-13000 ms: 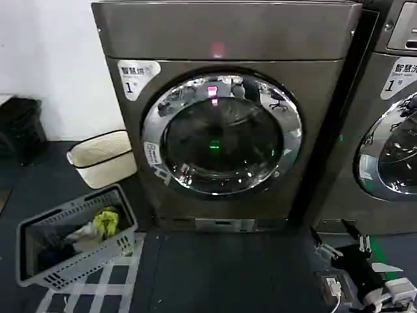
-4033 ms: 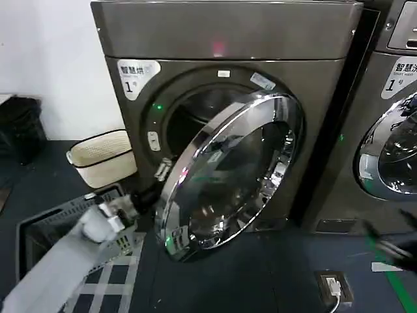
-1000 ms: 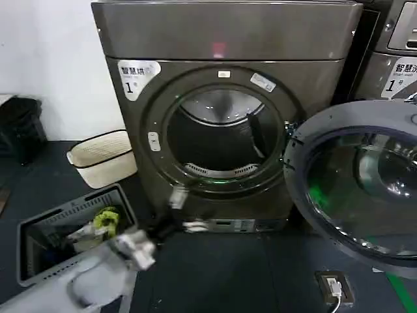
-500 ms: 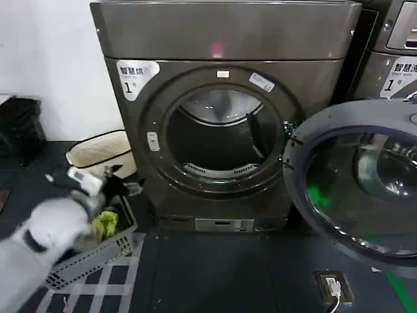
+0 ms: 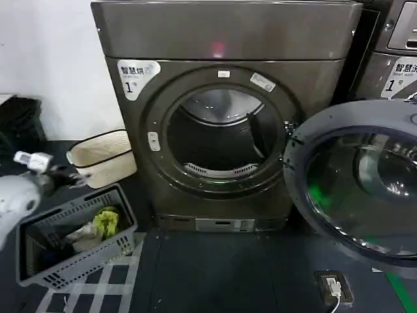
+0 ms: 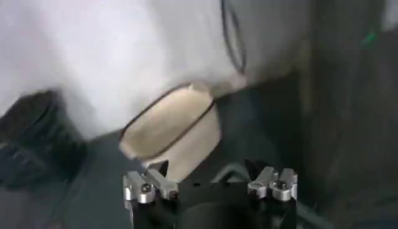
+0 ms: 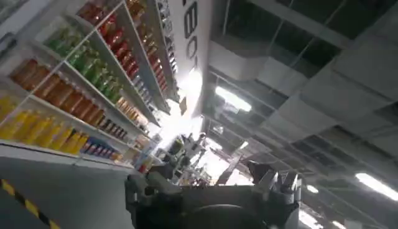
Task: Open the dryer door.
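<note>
dark floor (image 5: 215,274) with grey basket (image 5: 71,238), cream bin (image 5: 104,156) beside dryer (image 5: 225,117)

Dryer (image 5: 228,39): big dark bronze-grey front-loader, upright, front panel facing out. White "1" sticker at upper left of its front; small pink light glowing on the top band, above the opening. Round opening fully exposed, drum interior dark with a pale metal sheen at its top and a perforated strip along its lower edge.

Dryer door (image 5: 355,186): large round porthole, swung wide open to the dryer's right, hinged at the right edge of the opening. Inner face turned outward: grey plastic rim around dark tinted glass, green glint in the glass, probably a reflection. Its far edge overlaps the front of the machine beside the dryer.
</note>
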Motion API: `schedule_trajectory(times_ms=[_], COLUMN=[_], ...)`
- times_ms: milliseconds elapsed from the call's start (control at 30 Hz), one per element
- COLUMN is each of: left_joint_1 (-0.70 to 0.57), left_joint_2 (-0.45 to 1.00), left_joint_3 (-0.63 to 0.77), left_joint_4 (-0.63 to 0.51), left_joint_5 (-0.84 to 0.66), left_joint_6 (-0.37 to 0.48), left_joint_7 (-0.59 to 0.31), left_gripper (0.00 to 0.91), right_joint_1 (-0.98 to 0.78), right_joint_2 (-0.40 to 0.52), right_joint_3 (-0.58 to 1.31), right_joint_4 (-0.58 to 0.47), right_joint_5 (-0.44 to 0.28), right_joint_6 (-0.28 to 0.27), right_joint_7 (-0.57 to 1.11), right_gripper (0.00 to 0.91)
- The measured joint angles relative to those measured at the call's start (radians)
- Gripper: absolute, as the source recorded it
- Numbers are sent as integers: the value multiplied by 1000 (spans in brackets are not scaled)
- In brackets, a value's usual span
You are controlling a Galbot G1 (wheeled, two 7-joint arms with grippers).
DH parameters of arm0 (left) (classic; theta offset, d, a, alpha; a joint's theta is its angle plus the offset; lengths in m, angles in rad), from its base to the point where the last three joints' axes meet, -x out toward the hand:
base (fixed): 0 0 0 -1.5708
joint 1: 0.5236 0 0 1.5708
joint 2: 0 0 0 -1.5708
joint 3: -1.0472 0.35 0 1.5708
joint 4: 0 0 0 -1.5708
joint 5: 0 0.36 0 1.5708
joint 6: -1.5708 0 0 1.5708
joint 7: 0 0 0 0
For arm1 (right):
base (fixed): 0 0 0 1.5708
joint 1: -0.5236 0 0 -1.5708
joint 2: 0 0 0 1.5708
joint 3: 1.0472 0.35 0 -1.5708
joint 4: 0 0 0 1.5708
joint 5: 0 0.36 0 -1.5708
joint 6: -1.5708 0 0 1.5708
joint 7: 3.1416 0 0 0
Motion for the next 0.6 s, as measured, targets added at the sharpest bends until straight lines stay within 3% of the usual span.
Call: schedule_trajectory(times_ms=[233,600], left_joint_1=[37,56], left_joint_2=[154,303], left_joint_3=[66,174], left_joint_4=[46,74], left_joint_5=[14,183], left_joint_6=[0,-1], left_joint_7=[128,672], left_gripper=[907,907], right_joint_1=[0,17], right_joint_2=[-8,-11], right_joint_3=[-39,-103], right_joint_4=[0,-15], right_joint_5=[1,-8], right_joint_6=[13,41], right_joint_7=[1,4], right_gripper=[907,907])
